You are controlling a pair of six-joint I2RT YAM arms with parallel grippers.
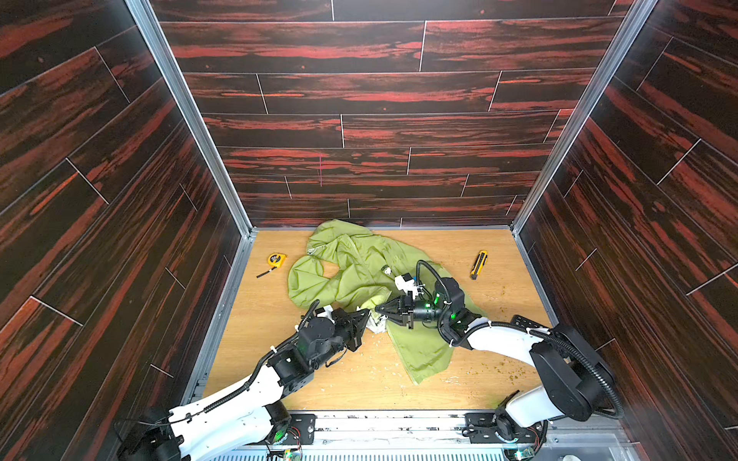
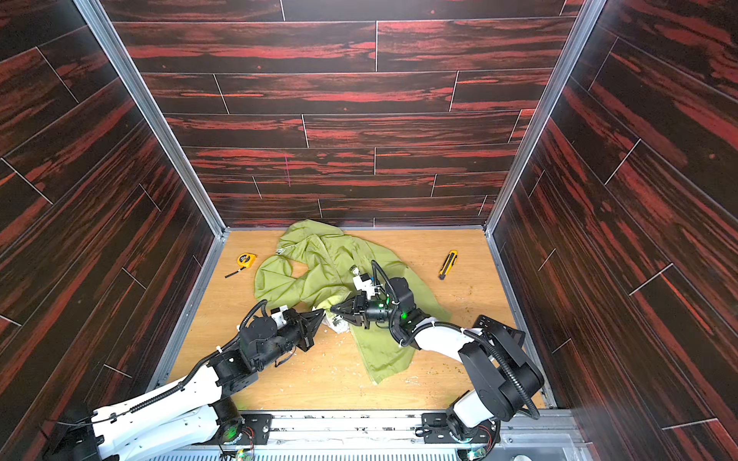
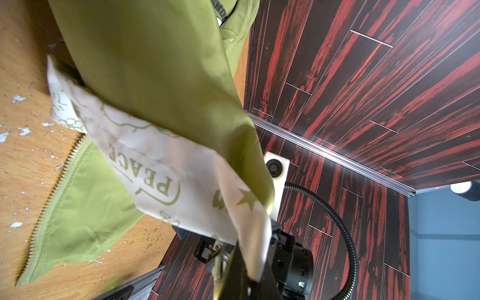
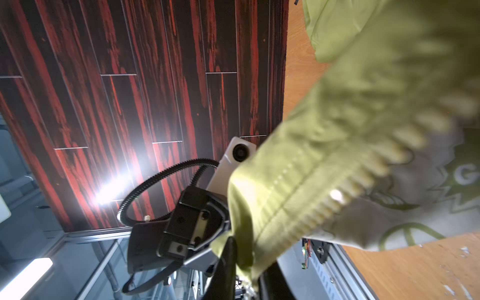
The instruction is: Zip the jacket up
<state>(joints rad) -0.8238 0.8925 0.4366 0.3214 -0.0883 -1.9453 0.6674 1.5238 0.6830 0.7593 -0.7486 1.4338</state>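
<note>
Jacket (image 1: 359, 263) (image 2: 319, 259) lies crumpled across the middle of the bench (image 1: 494, 374) in both top views, with its hood toward the back wall and one flap reaching toward the near edge. Tape (image 1: 276, 260) sits to its left and knife (image 1: 478, 264) to its right, both apart from the cloth. The left tool (image 1: 365, 315) and right tool (image 1: 377, 309) meet nose to nose at the jacket's near front edge, where whitish lining (image 1: 375, 325) shows. In the left wrist view the left tool (image 3: 233, 275) is closed, pinching a corner of lining and green cloth held up off the bench. One zipper (image 3: 52, 202) half lies flat on the wood. In the right wrist view the right tool (image 4: 246, 270) is closing on a green hem end beside blurred zipper teeth.
</note>
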